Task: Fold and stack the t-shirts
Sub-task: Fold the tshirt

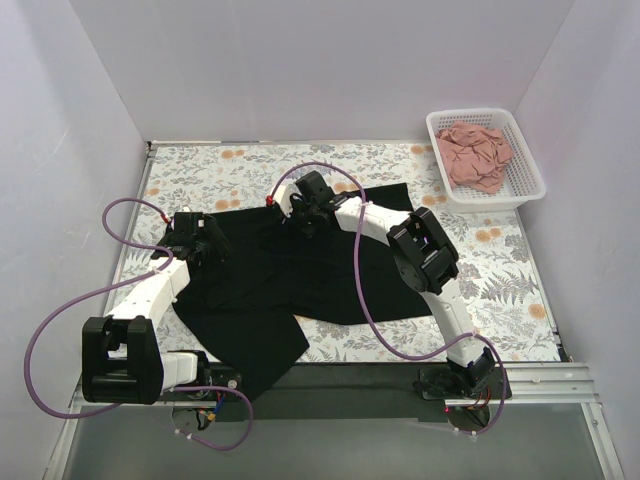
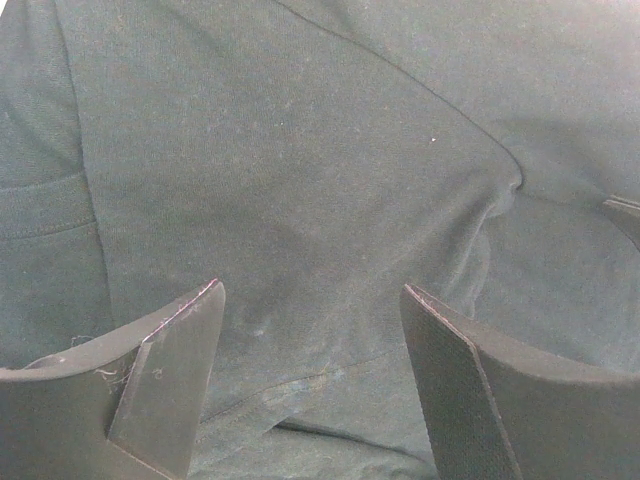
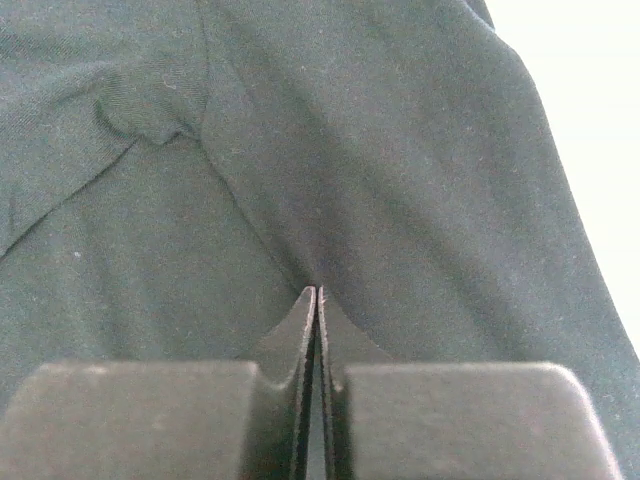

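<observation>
A large black t-shirt (image 1: 300, 280) lies spread and partly rumpled across the middle of the table. My right gripper (image 1: 302, 210) (image 3: 318, 292) is at the shirt's far edge, shut on a pinch of its black cloth (image 3: 380, 180); a crease runs straight into the tips. At the shirt's left side my left gripper (image 1: 200, 243) (image 2: 310, 300) hovers open just above the fabric (image 2: 300, 150), with a stitched hem between its fingers (image 2: 160, 370). The pink t-shirt (image 1: 475, 155) sits crumpled inside the white basket (image 1: 531, 172) at the far right.
The table has a floral-patterned cover (image 1: 500, 270). Grey walls close in the left, back and right. Purple cables (image 1: 60, 320) loop from both arms. A metal rail (image 1: 540, 375) runs along the near edge by the arm bases.
</observation>
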{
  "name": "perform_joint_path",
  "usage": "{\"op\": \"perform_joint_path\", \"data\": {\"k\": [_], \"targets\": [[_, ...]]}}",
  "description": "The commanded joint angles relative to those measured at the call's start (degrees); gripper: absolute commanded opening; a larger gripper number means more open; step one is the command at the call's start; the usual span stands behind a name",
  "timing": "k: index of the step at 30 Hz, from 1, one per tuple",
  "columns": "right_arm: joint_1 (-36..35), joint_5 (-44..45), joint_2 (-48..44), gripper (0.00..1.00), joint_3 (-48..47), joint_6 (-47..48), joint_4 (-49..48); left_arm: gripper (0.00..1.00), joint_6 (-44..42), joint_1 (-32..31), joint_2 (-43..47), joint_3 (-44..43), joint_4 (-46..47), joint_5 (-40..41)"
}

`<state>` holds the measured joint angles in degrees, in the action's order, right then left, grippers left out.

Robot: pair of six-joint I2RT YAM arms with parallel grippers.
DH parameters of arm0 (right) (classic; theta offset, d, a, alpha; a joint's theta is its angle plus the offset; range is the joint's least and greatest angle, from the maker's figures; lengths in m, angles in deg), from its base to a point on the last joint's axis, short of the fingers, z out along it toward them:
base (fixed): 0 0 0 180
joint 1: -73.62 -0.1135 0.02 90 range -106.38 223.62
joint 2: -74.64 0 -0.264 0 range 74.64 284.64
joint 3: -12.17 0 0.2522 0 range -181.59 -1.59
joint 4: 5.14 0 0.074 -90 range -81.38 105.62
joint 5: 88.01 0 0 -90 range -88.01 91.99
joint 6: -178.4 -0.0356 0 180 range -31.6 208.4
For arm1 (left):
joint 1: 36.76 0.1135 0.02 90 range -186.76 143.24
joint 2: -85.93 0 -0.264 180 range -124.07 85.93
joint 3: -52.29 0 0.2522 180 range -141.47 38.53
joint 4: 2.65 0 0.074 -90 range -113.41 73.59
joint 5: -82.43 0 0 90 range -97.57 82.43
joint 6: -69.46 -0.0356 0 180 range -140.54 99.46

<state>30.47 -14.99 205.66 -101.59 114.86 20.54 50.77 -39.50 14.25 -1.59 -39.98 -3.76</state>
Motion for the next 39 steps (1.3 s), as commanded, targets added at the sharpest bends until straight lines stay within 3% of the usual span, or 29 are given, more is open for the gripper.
{"op": "perform_joint_path", "data": {"k": [1, 17, 28, 34, 35, 39], "targets": [[-0.1, -1.3, -0.5, 0.04, -2.4, 0.7, 0.7, 0.70, -0.8, -0.2, 1.6, -1.2, -0.6, 0.1], [0.0, -1.6, -6.9, 0.01, 1.3, 2.5, 3.4, 0.70, -0.5, -0.2, 2.1, -1.2, -0.9, 1.3], [0.1, -1.8, -4.1, 0.04, 2.6, 1.8, 4.2, 0.67, 2.3, -0.1, 2.8, -1.8, -3.3, 7.2], [0.2, -1.5, -6.1, 0.37, 2.8, 0.4, 4.3, 0.61, 5.6, 2.7, 3.1, -2.4, -4.6, 11.8], [0.2, -1.5, -6.8, 0.44, 3.0, 0.2, 4.2, 0.60, 5.9, 6.5, 2.7, -2.7, -4.4, 10.6], [1.1, -0.6, -10.7, 0.59, 4.7, -2.2, 4.2, 0.54, 7.9, 11.8, -0.2, -4.8, -2.6, 8.5]]}}
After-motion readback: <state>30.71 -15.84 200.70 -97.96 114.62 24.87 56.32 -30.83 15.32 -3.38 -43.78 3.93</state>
